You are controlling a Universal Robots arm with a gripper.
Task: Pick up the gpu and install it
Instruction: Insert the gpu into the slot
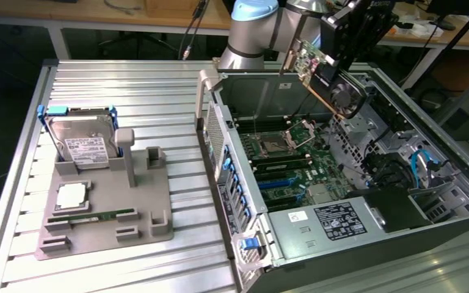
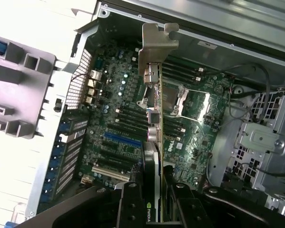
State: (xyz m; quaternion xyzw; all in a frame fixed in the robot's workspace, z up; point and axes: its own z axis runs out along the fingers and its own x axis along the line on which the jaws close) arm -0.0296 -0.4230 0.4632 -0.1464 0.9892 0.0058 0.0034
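One gpu (image 1: 332, 78) aslant (bracket (image 2: 157, 45) outermost)

The gripper (image 2: 154, 190) has its black fingers (image 2: 132, 202) pressed against both faces of the gpu (image 2: 153, 128). The card is seen edge-on, with its silver bracket (image 2: 157, 45) at the end away from the grip. It sits over the open computer case (image 2: 256, 23), in front of the green motherboard (image 2: 118, 118), overlapping the CPU socket (image 2: 178, 102) and near the blue slot (image 2: 123, 139). A grey holder (image 2: 18, 85) lies outside the case's perforated wall.

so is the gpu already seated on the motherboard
No, the hand holds the gpu tilted in the air above the open case, clear of the motherboard.
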